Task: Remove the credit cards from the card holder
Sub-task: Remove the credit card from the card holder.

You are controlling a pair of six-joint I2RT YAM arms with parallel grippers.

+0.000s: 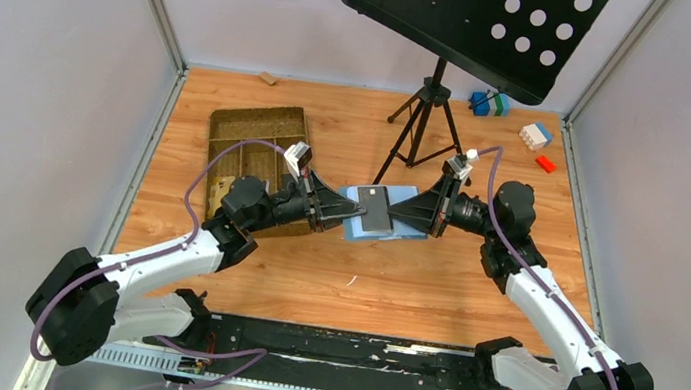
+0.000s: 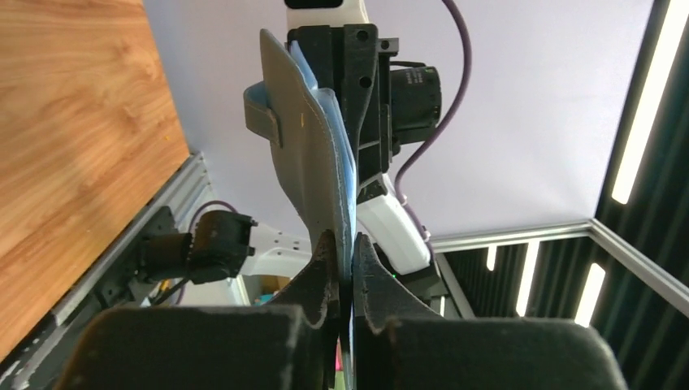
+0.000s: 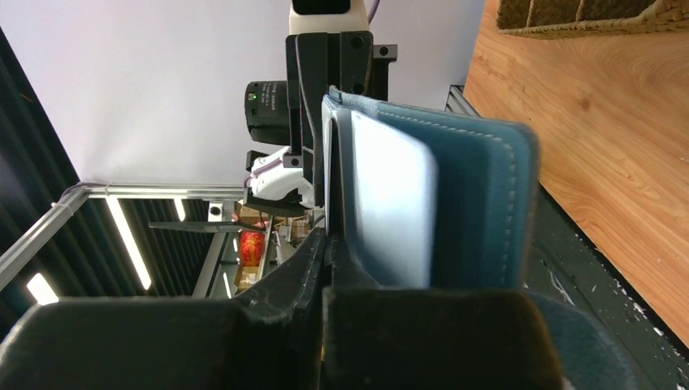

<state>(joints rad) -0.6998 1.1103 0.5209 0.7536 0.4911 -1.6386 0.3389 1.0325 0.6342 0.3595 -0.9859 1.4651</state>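
Card holder (image 1: 402,229) held above the counter (image 1: 310,281), between the two arms. Left claw (image 1: 351,212) and right claw (image 1: 417,215) each pinch an opposite edge. Silvery grey card (image 1: 375,209) shows on top. Advised: right claw anchors the holder; left claw takes the card alone, drawing straight along the pocket.

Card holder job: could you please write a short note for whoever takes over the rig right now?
Left gripper: shut on one edge of the holder.
Right gripper: shut on the opposite edge.
Holder: held between both arms over the middle of the table.
Grey card: sits against the holder's inner face. Black card: not visible.
Done: no card out that I can see.
Left: pull the cards out.
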